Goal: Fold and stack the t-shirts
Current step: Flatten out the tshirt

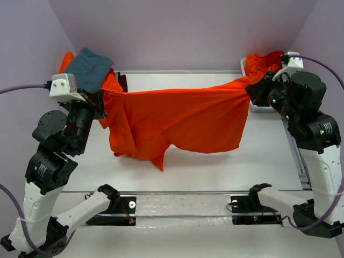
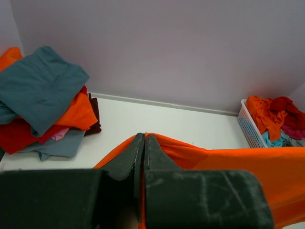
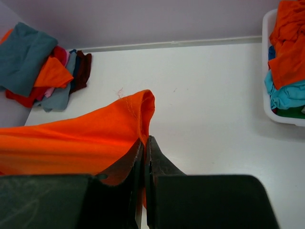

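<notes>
left pincer (image 1: 102,100): clenched on orange t-shirt (image 1: 177,121) | right pincer (image 1: 249,88): clenched on same shirt | white bin (image 1: 260,109), upper right: mostly hidden behind right arm

orange t-shirt (image 1: 177,121) stretched taut, hanging over the middle of the table (image 1: 269,166); folded stack (image 1: 91,70), teal-grey uppermost, far-left corner; crumpled heap (image 1: 263,63), far-right corner.

Bright, even overhead light; the orange shirt (image 1: 177,121) throws a faint soft shadow on the white table (image 1: 258,166) toward 6 o'clock. Both wrist views show their own near fingers (image 2: 126,161) (backgrounds are sharp).
</notes>
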Controlling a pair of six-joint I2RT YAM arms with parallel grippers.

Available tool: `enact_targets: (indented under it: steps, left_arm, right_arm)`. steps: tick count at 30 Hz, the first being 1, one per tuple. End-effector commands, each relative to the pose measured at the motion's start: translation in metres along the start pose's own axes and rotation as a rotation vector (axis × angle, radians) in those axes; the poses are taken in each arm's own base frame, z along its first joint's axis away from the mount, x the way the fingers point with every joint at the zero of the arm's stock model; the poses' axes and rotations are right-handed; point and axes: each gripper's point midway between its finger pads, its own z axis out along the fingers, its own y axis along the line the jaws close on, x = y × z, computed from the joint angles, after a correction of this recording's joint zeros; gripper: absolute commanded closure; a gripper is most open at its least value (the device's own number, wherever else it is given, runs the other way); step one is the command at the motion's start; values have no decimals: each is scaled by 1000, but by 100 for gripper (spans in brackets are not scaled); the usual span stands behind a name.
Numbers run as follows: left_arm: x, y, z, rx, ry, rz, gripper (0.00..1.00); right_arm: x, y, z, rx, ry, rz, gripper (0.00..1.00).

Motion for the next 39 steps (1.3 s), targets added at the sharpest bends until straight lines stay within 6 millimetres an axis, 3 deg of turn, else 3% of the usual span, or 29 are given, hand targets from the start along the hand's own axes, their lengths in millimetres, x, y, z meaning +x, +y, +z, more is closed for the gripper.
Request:
enact_targets:
  steps: [1, 4, 14, 17, 19, 25, 28, 33, 34, 37, 38, 39]
  left_arm:
    - [-19, -1, 13, -33, -75, -5, 94]
    - [-1, -6, 31, -47, -33, 10, 94]
    - [104, -24, 103, -109, 236, 92, 95]
    - [127, -28, 115, -121, 298, 102, 95]
    - [160, -29, 130, -145, 393, 134, 95]
    - [210, -36, 146, -147, 517, 148, 95]
    - [243, -26, 155, -207, 621, 188, 94]
    - [279, 1, 167, -318, 726, 192, 94]
    - [287, 2, 171, -325, 747, 176, 94]
    - [292, 9, 180, -329, 757, 143, 94]
    - [298, 14, 183, -341, 772, 144, 94]
    - [300, 17, 186, -350, 778, 142, 94]
  right_arm:
    - [-22, -2, -1, 17, -93, -19, 93]
    - [-10, -9, 11, 54, -61, -2, 93]
    - [45, -35, 59, 186, 90, 68, 93]
    - [58, -41, 71, 215, 122, 72, 93]
    - [70, -45, 83, 235, 152, 77, 93]
    - [105, -50, 119, 270, 272, 90, 93]
    - [123, -52, 142, 279, 329, 102, 93]
    - [140, -53, 171, 300, 393, 112, 93]
    - [152, -56, 181, 313, 427, 116, 93]
    - [152, -50, 197, 295, 445, 129, 93]
    - [162, -57, 208, 310, 474, 137, 93]
    - [154, -53, 208, 299, 461, 142, 93]
